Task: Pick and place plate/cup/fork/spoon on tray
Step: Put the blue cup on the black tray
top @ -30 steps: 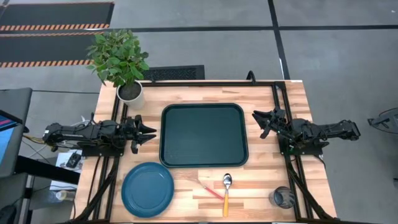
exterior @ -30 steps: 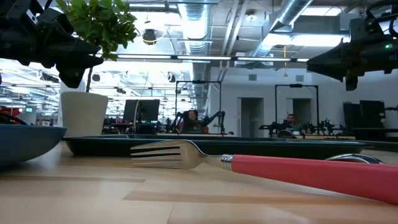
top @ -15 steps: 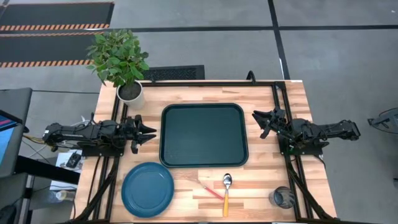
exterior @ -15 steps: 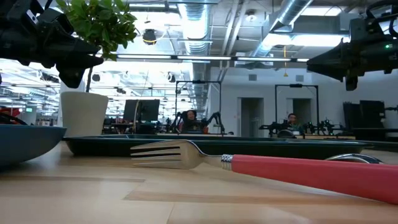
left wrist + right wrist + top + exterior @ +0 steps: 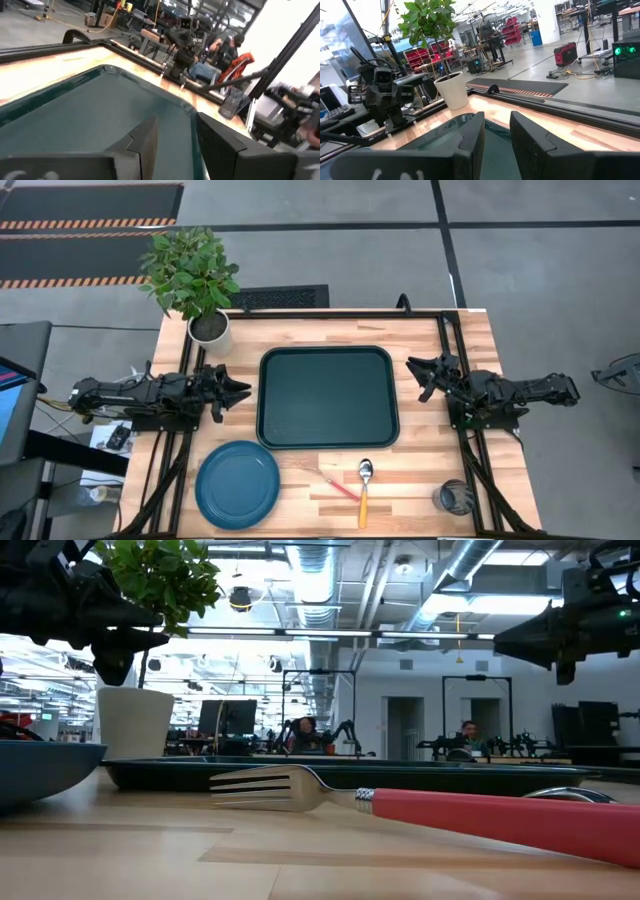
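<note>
Lying bare in the middle of the wooden table (image 5: 420, 470), the large dark green rectangular tray (image 5: 327, 396) with its rounded corners and raised lip held nothing, so the task looked to be at its very start. The round blue plate (image 5: 237, 484) with a raised rim sat near the front edge on the left arm's side, just off the tray's near left corner; the slim fork (image 5: 338, 484) with silver tines and a red-pink handle lay just beside the slim orange-handled spoon (image 5: 364, 491) in front of the tray, and the small dark bluish-grey cup (image 5: 455, 498) stood by the front right corner, close to the table edge. The left gripper (image 5: 236, 391) hovered just left of the tray, its fingers parted and holding nothing; the right gripper (image 5: 419, 375) hovered just right of it, likewise parted and empty. The next move probably called for one arm to swing toward the front: the right to the cup, or the left to the plate, whose low rim would need a pinch at its edge. Open board lay between the pieces, though fork and spoon lay close enough to crowd a grasp, and the potted plant in a white pot (image 5: 206, 322) stood well clear at the back left.
</note>
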Controlling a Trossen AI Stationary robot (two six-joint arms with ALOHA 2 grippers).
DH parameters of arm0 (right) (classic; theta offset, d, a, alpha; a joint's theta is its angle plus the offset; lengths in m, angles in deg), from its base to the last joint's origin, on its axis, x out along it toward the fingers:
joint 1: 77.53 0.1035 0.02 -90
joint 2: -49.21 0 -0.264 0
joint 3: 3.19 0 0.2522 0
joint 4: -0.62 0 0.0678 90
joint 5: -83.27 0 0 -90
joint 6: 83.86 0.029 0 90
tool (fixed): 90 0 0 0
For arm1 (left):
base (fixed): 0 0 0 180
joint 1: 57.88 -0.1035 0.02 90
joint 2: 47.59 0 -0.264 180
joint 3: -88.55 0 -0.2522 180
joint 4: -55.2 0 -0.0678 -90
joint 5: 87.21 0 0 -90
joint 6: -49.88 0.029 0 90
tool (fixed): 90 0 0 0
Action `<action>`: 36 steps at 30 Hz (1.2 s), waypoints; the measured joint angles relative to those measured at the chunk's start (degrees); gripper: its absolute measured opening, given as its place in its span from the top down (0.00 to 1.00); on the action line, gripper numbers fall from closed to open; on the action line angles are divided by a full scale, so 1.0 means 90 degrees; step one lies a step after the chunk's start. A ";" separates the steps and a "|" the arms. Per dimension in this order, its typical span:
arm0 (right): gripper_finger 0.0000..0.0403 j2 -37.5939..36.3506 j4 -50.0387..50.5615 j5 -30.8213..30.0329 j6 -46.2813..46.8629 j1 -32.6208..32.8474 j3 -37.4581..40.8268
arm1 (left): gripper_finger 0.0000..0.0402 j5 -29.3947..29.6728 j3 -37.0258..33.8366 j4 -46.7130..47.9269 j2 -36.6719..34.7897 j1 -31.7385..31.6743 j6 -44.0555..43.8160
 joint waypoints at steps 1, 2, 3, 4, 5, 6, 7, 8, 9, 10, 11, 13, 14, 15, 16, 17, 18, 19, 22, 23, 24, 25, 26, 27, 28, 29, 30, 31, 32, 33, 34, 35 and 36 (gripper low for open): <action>0.71 0.0004 -0.0144 -0.0178 -0.0008 -0.0018 -0.0002 | 0.70 0.0069 0.0000 -0.0138 0.0002 0.0000 -0.0070; 0.71 0.0002 -0.0308 -0.0457 0.0040 -0.0064 -0.0004 | 0.70 0.0171 0.0000 -0.0284 0.0001 0.0000 -0.0143; 0.71 -0.0007 -0.0370 -0.0657 0.0213 -0.0103 -0.0015 | 0.70 0.0273 0.0000 -0.0435 0.0000 0.0000 -0.0189; 0.71 -0.0004 -0.0342 -0.0677 0.0474 -0.0129 -0.0031 | 0.70 0.0330 0.0000 -0.0607 0.0000 0.0000 -0.0194; 0.71 0.0002 -0.0313 -0.0620 0.0768 -0.0154 -0.0058 | 0.70 0.0358 0.0000 -0.0800 0.0000 -0.0001 -0.0190; 0.71 0.0005 -0.0315 -0.0542 0.0995 -0.0158 -0.0126 | 0.69 0.0367 0.0000 -0.1051 0.0004 0.0000 -0.0192; 0.71 0.0007 -0.0451 -0.0479 0.1086 -0.0155 -0.0228 | 0.69 0.0352 0.0000 -0.1320 0.0003 0.0000 -0.0243; 0.71 -0.0003 -0.0641 -0.0369 0.1090 -0.0155 -0.0342 | 0.68 0.0286 0.0003 -0.1554 0.0002 0.0003 -0.0310; 0.71 -0.0007 -0.0839 -0.0197 0.1065 -0.0155 -0.0460 | 0.67 0.0167 0.0035 -0.1665 0.0000 0.0003 -0.0360; 0.71 0.0001 -0.0964 -0.0045 0.0950 -0.0155 -0.0614 | 0.65 -0.0010 0.0099 -0.1667 0.0004 0.0005 -0.0407; 0.70 0.0002 -0.1013 0.0073 0.0808 -0.0143 -0.0795 | 0.62 -0.0194 0.0191 -0.1606 0.0020 0.0005 -0.0468; 0.69 0.0020 -0.0994 0.0255 0.0534 -0.0082 -0.1308 | 0.56 -0.0644 0.0383 -0.1507 0.0124 0.0011 -0.0744; 0.68 0.0076 -0.0922 0.0285 0.0389 -0.0029 -0.1555 | 0.53 -0.0922 0.0464 -0.1473 0.0202 0.0010 -0.0926; 0.66 0.0184 -0.0747 0.0316 0.0212 0.0039 -0.1807 | 0.50 -0.1143 0.0549 -0.1444 0.0311 0.0015 -0.1183; 0.64 0.0301 -0.0473 0.0331 0.0011 0.0109 -0.2035 | 0.47 -0.1195 0.0658 -0.1433 0.0444 0.0024 -0.1437; 0.61 0.0440 -0.0190 0.0328 -0.0183 0.0180 -0.2266 | 0.45 -0.1192 0.0764 -0.1440 0.0566 0.0020 -0.1551; 0.59 0.0597 0.0075 0.0307 -0.0339 0.0254 -0.2518 | 0.43 -0.1021 0.0867 -0.1445 0.0705 0.0018 -0.1544; 0.56 0.0743 0.0354 0.0256 -0.0452 0.0320 -0.2762 | 0.41 -0.0757 0.0963 -0.1474 0.0836 0.0015 -0.1485; 0.48 0.1310 0.1311 0.0204 -0.0641 0.0472 -0.3385 | 0.38 0.0175 0.1097 -0.1452 0.1177 0.0015 -0.1350; 0.46 0.1523 0.1576 0.0170 -0.0657 0.0501 -0.3556 | 0.38 0.0452 0.1103 -0.1450 0.1275 0.0012 -0.1336; 0.43 0.1746 0.1746 0.0091 -0.0652 0.0525 -0.3728 | 0.38 0.0663 0.1103 -0.1431 0.1358 0.0012 -0.1338; 0.42 0.1967 0.1924 0.0012 -0.0587 0.0528 -0.3910 | 0.38 0.0822 0.1103 -0.1419 0.1409 0.0010 -0.1367; 0.41 0.2167 0.2197 -0.0018 -0.0419 0.0527 -0.4113 | 0.38 0.0904 0.1103 -0.1385 0.1457 0.0010 -0.1427; 0.40 0.2370 0.2643 -0.0007 -0.0142 0.0522 -0.4345 | 0.38 0.0915 0.1103 -0.1344 0.1505 0.0010 -0.1476; 0.40 0.2600 0.3311 0.0015 0.0221 0.0525 -0.4625 | 0.38 0.0913 0.1103 -0.1304 0.1547 0.0010 -0.1511; 0.40 0.2846 0.4094 0.0082 0.0689 0.0525 -0.4915 | 0.38 0.0896 0.1103 -0.1244 0.1583 0.0010 -0.1536; 0.41 0.3118 0.4958 0.0234 0.1206 0.0523 -0.5220 | 0.38 0.0881 0.1103 -0.1180 0.1611 0.0010 -0.1562; 0.41 0.3401 0.5886 0.0492 0.1786 0.0525 -0.5517 | 0.38 0.0850 0.1103 -0.1149 0.1623 0.0010 -0.1561; 0.42 0.3685 0.6748 0.0865 0.2388 0.0525 -0.5766 | 0.38 0.0840 0.1103 -0.1149 0.1645 0.0010 -0.1542; 0.43 0.3952 0.7518 0.1338 0.2950 0.0525 -0.6005 | 0.38 0.0840 0.1103 -0.1153 0.1663 0.0010 -0.1508; 0.43 0.4214 0.8137 0.1931 0.3463 0.0525 -0.6182 | 0.38 0.0840 0.1103 -0.1145 0.1668 0.0010 -0.1493; 0.44 0.4462 0.8608 0.2591 0.3894 0.0525 -0.6303 | 0.38 0.0831 0.1103 -0.1120 0.1668 0.0010 -0.1479; 0.45 0.4692 0.8954 0.3261 0.4242 0.0545 -0.6358 | 0.38 0.0772 0.1103 -0.1076 0.1668 0.0010 -0.1476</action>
